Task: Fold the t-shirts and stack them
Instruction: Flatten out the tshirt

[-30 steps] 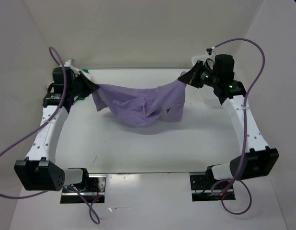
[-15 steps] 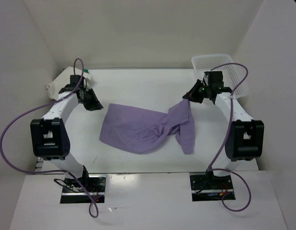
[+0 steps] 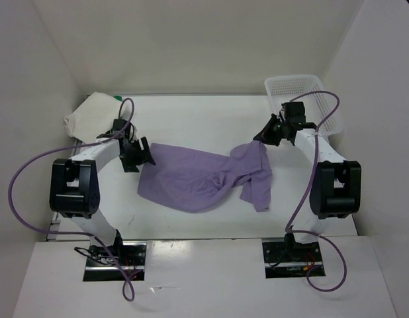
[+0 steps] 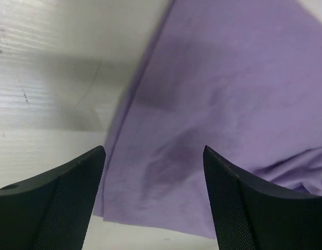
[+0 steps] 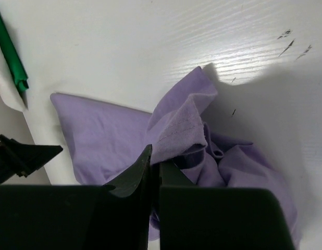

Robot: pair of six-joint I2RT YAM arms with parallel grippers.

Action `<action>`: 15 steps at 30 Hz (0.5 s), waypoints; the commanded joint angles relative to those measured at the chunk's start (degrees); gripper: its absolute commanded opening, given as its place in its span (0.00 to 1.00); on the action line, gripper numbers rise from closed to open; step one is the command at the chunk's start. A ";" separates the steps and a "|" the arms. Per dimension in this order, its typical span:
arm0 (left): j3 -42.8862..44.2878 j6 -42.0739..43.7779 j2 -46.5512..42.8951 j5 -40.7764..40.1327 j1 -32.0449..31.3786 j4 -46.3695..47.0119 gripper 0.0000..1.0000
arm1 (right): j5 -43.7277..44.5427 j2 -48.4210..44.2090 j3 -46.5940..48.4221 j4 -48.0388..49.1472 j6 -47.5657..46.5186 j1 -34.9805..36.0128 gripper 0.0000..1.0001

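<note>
Shifted the left gripper (image 3: pixel 139 158) rightward since half a second ago, now just beside the left edge of the lavender t-shirt (image 3: pixel 191 179). Gathered more of that cloth's right side into a bunch under the right gripper (image 3: pixel 263 138).

From above: lies spread across the middle of the table (image 3: pixel 191 119), flat on the left, rumpled on the right, with a strip trailing toward the near side. Rises off the surface at the right corner, up to the right gripper. Shows the white t-shirt (image 3: pixel 92 114) heaped at the far left corner and a white mesh basket (image 3: pixel 304 89) at the far right.

From the left wrist: holds both fingers (image 4: pixel 57 208) spread wide, gripping nothing, poised over the lavender edge, with bare tabletop to the left.

From the right wrist: presses the fingers together on a stitched hem fold of the lavender cloth, pinching it. Catches a strip of the green t-shirt (image 5: pixel 10 52) at the far left, beside white cloth, well apart from the lavender one.
</note>
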 commanded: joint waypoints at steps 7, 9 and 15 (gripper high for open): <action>3.70 -2.25 6.18 -5.37 -1.39 11.99 0.86 | -1.97 -2.02 -1.75 3.21 -1.13 2.10 0.02; 5.30 -0.86 8.72 -8.10 -2.01 13.91 0.87 | -1.97 -2.72 -2.54 3.21 -1.13 2.10 0.02; 10.93 0.39 18.14 -1.61 -3.50 14.44 0.63 | 0.22 -4.30 -3.61 2.16 -1.75 2.10 0.03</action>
